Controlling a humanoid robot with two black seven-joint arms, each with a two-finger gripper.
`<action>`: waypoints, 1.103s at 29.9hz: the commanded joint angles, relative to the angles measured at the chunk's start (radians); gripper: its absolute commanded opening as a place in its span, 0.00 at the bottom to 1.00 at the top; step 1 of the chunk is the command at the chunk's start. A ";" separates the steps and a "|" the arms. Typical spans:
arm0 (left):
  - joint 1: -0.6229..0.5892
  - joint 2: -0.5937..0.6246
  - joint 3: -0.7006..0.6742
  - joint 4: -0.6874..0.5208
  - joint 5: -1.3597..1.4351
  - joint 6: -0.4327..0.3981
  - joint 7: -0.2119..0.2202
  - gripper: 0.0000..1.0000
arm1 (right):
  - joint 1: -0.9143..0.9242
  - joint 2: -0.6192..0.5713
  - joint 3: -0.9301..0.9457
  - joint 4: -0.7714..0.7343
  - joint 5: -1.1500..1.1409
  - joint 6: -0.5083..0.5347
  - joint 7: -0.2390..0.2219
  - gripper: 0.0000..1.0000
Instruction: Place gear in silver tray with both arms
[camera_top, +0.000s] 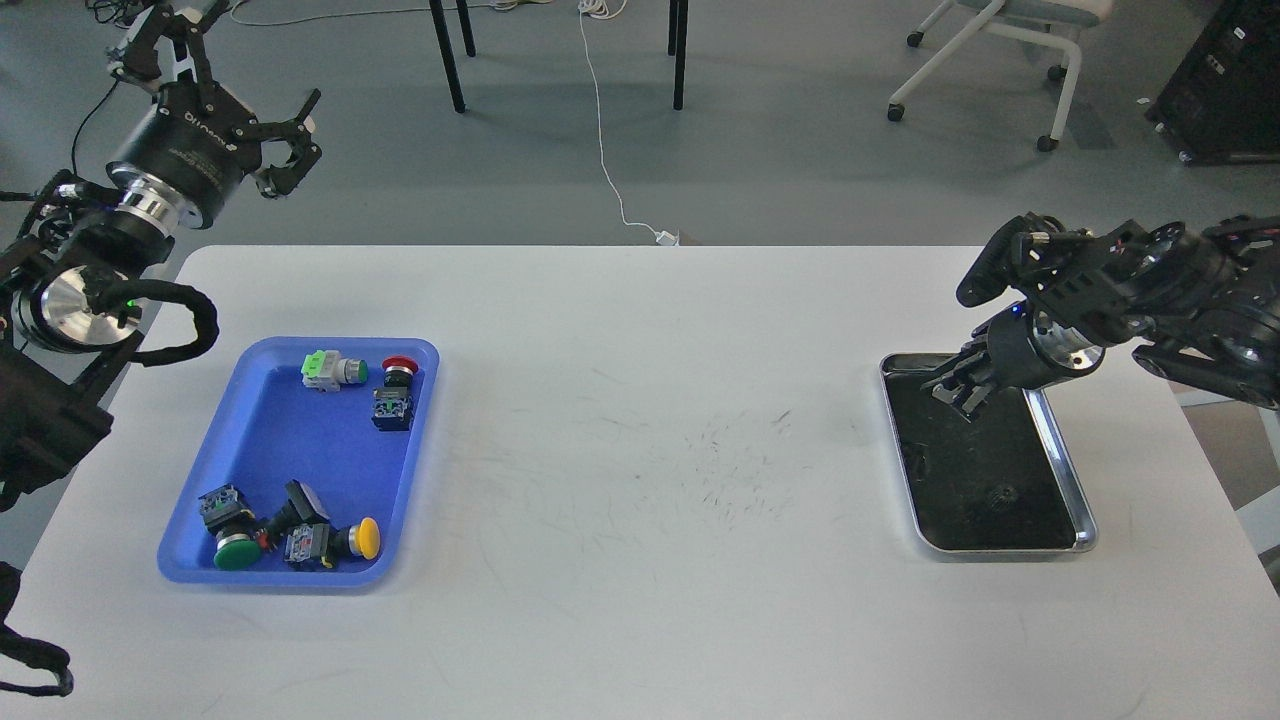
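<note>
The silver tray lies at the right of the white table. A small dark gear lies on its dark bottom, near the front. My right gripper hangs over the tray's far left corner, pointing down and left. It is small and dark, so I cannot tell how its fingers stand, and nothing shows in it. My left gripper is open and empty, held high beyond the table's far left corner.
A blue plastic tray at the left holds several push-button switches with green, red and yellow caps. Table legs, a white cable and a wheeled chair stand on the floor behind the table.
</note>
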 joint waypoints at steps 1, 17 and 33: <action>0.002 -0.002 0.001 0.000 0.001 -0.003 0.003 0.97 | -0.017 -0.056 -0.001 0.000 -0.003 -0.006 0.000 0.23; -0.002 -0.005 0.001 0.000 0.000 0.000 0.003 0.97 | -0.102 -0.054 0.003 -0.040 -0.003 -0.050 0.000 0.37; -0.002 0.000 0.003 0.001 0.002 -0.007 0.018 0.98 | -0.083 -0.123 0.365 -0.075 0.265 -0.038 0.000 0.99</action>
